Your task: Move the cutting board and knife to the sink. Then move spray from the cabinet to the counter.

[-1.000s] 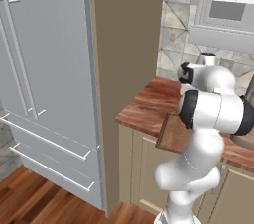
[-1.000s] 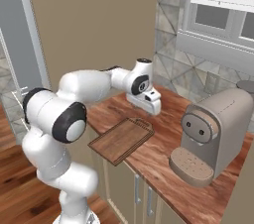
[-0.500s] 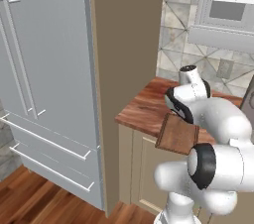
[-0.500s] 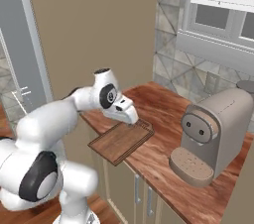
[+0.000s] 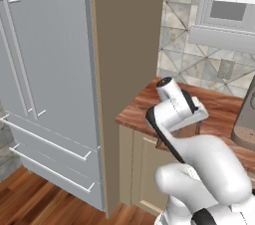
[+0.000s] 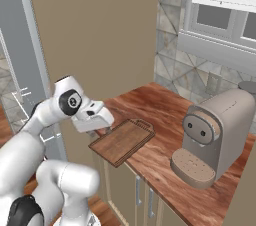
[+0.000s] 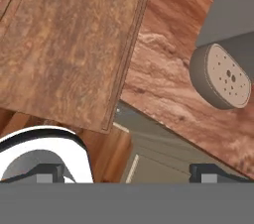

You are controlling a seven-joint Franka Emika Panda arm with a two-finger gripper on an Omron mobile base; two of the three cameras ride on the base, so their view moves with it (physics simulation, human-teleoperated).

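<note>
The claw [image 6: 100, 118] is held spread wide with nothing between its fingers, above the near right corner of the cutting board [image 6: 122, 140]. In the hand view its two dark fingertips [image 7: 48, 172] are seen far apart at the bottom edge, with the cutting board [image 7: 64, 44] filling the upper left and no contact between them. The board is laid flat on the reddish-brown wooden surface [image 6: 165, 110], jutting out over its front edge, with the ridged strip at the far short end. In the left base view the board [image 5: 180, 134] is largely hidden behind the white arm. To the right of the board, well apart from it, a grey-brown coffee machine [image 6: 216, 132] is set on the same surface; its round perforated drip plate [image 7: 221, 78] is seen in the hand view. Beige cabinet doors [image 6: 137, 202] are seen under the surface, and a grey refrigerator [image 5: 45, 69] stands to the left beyond a tall brown panel [image 5: 127, 45].
</note>
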